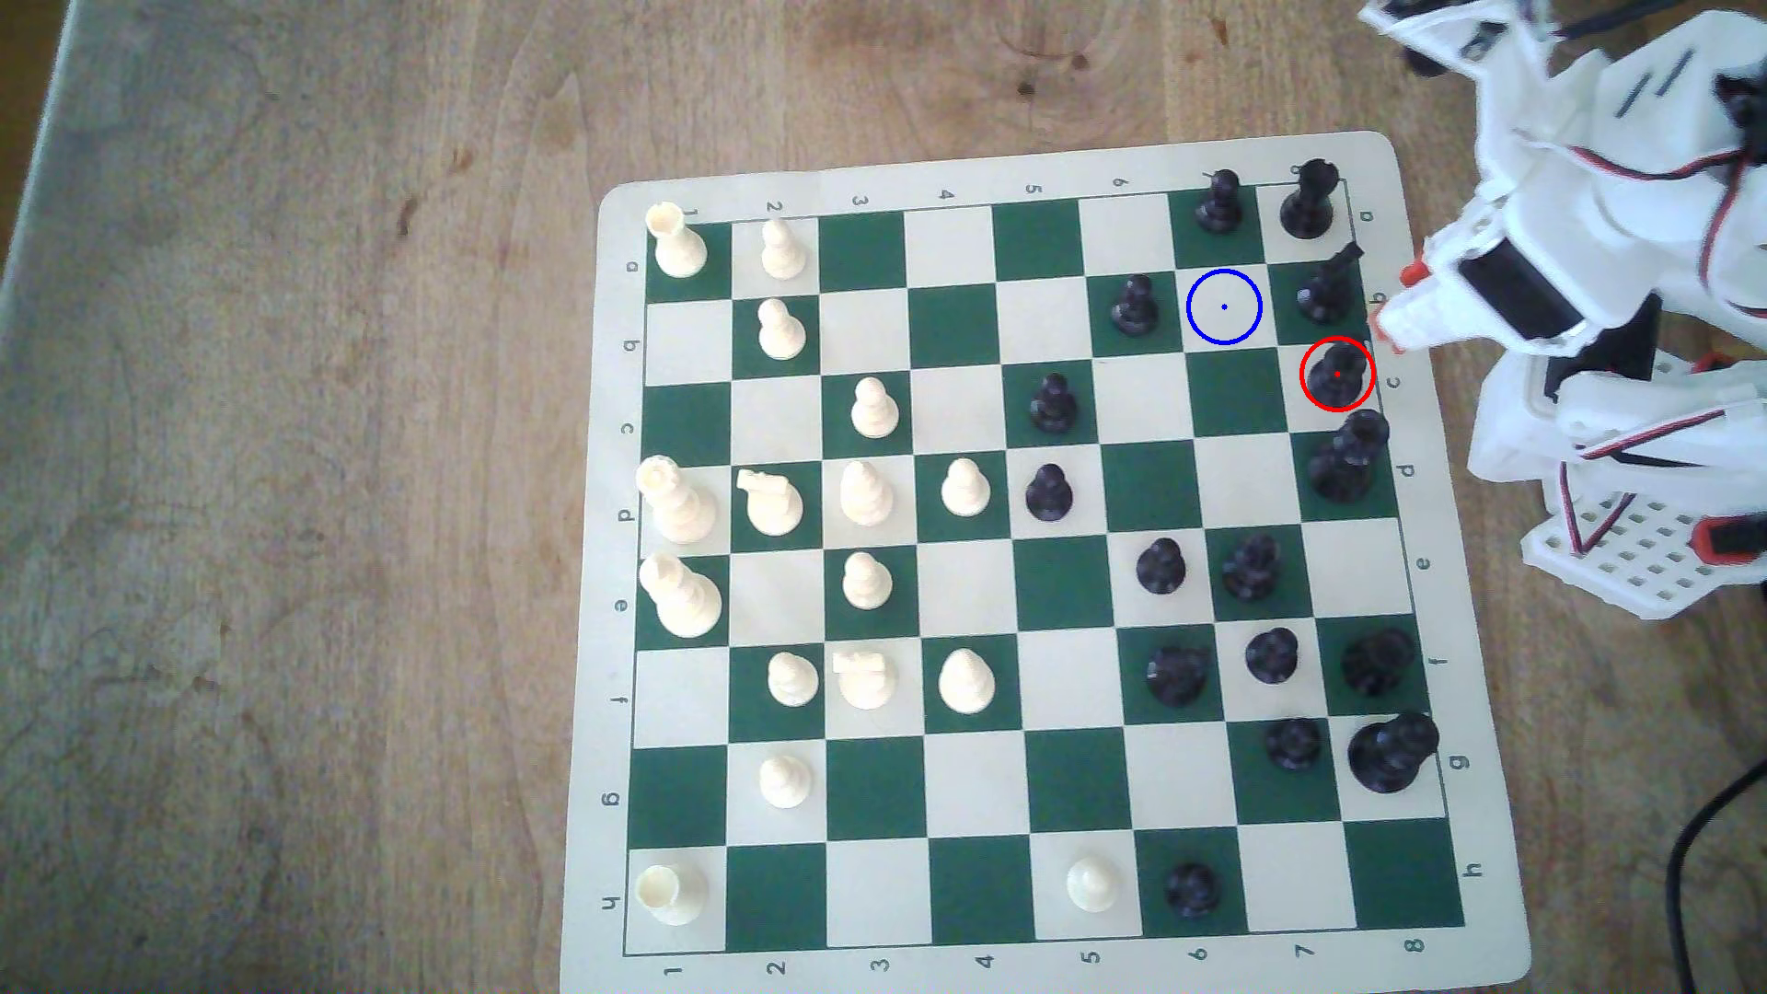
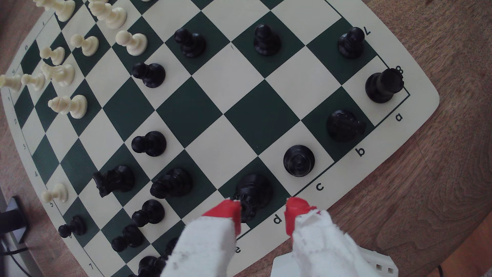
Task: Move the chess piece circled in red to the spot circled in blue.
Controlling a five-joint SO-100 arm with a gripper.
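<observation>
The chess piece (image 1: 1337,375), a black bishop ringed in red, stands on a cream square in the board's last column at the exterior view's right. In the wrist view the chess piece (image 2: 298,161) is seen from above, upright. The spot (image 1: 1224,306) is a cream square ringed in blue, one square diagonally up-left of the piece in the exterior view. My gripper (image 1: 1396,301) hangs over the board's right margin, just up-right of the piece, apart from it. In the wrist view the gripper (image 2: 262,210) is open and holds nothing. Its red fingertips (image 2: 229,211) straddle the tall black piece beside the bishop.
A black knight (image 1: 1327,287) and a tall black piece (image 1: 1343,459) flank the bishop. Black pawns (image 1: 1135,306) (image 1: 1219,203) and a rook (image 1: 1308,201) stand around the spot. White pieces fill the board's (image 1: 956,182) left half. The arm's base (image 1: 1645,535) sits off the right margin.
</observation>
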